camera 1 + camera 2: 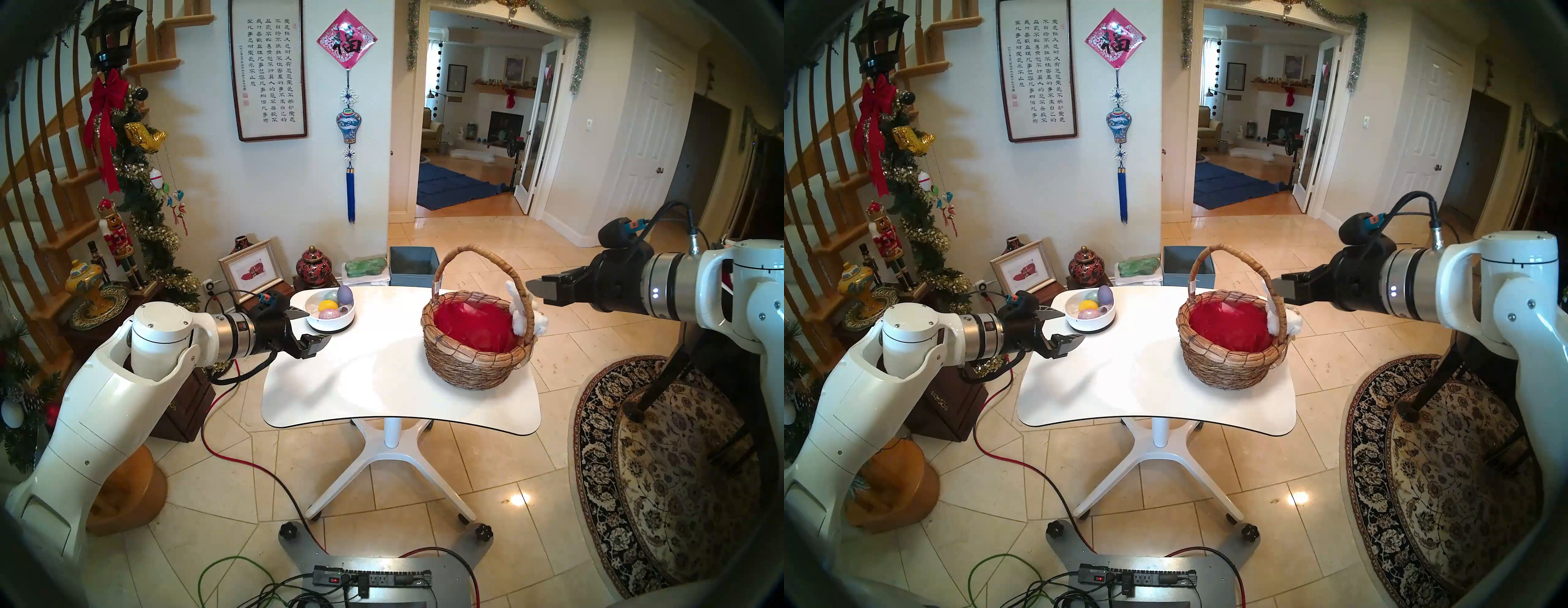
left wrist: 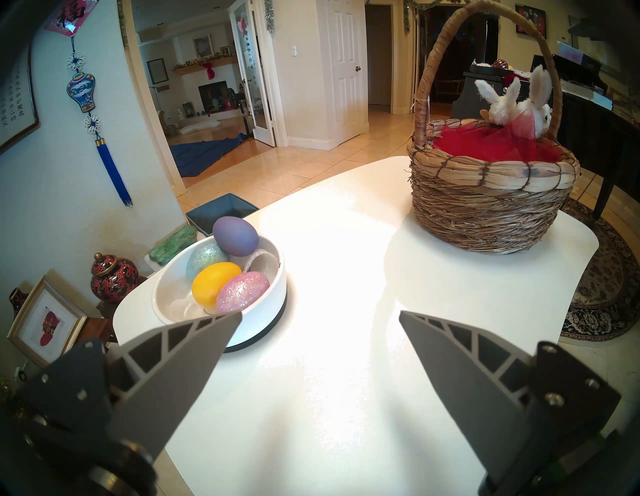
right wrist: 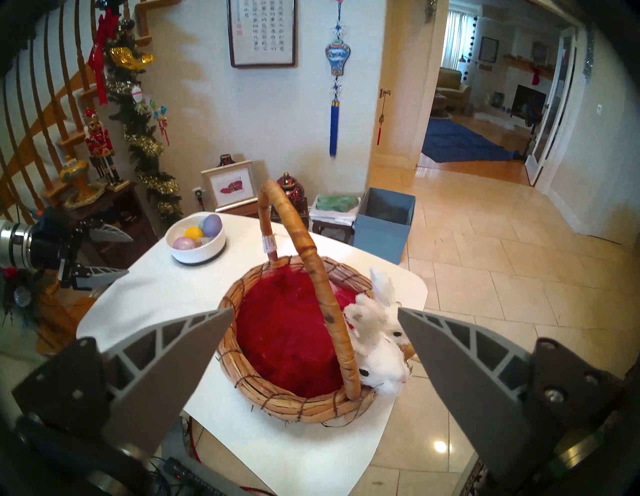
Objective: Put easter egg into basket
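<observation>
At the table's left edge the left gripper (image 1: 313,327) hangs with jaws spread wide and empty, just beside the white bowl (image 1: 333,326) where four easter eggs (image 2: 227,275) lie. Across the white table (image 1: 382,382) stands the basket (image 1: 477,339), red-lined, a plush bunny (image 3: 379,350) on its rim. The right gripper (image 3: 315,313) hovers above its right side, wide apart and empty.

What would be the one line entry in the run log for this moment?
left gripper: open, empty, near white bowl | right gripper: open, empty, above basket | eggs: all four in bowl
</observation>
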Action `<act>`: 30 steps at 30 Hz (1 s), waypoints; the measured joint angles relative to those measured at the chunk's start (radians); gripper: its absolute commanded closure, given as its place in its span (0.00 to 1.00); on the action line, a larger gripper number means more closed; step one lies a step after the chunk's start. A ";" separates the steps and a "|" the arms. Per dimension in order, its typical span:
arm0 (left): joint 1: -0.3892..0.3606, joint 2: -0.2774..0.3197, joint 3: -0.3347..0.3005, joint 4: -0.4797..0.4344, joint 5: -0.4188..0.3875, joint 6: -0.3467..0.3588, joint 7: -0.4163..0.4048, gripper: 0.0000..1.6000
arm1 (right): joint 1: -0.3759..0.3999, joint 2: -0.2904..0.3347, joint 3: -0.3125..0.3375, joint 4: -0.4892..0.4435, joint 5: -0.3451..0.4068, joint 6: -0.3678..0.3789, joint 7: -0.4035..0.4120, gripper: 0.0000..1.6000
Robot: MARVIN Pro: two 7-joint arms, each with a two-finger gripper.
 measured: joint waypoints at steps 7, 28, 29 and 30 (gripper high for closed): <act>0.000 0.000 0.000 0.000 0.000 0.000 0.000 0.00 | 0.039 0.052 -0.072 0.023 0.003 -0.020 -0.010 0.00; 0.000 0.000 0.000 0.000 0.000 0.000 0.000 0.00 | 0.219 0.181 -0.375 0.092 0.038 -0.168 -0.052 0.00; 0.000 0.000 0.000 0.000 0.000 0.000 0.000 0.00 | 0.230 0.183 -0.392 0.095 0.036 -0.174 -0.054 0.00; 0.000 0.000 0.000 0.000 0.000 0.000 0.000 0.00 | 0.240 0.186 -0.410 0.099 0.035 -0.181 -0.056 0.00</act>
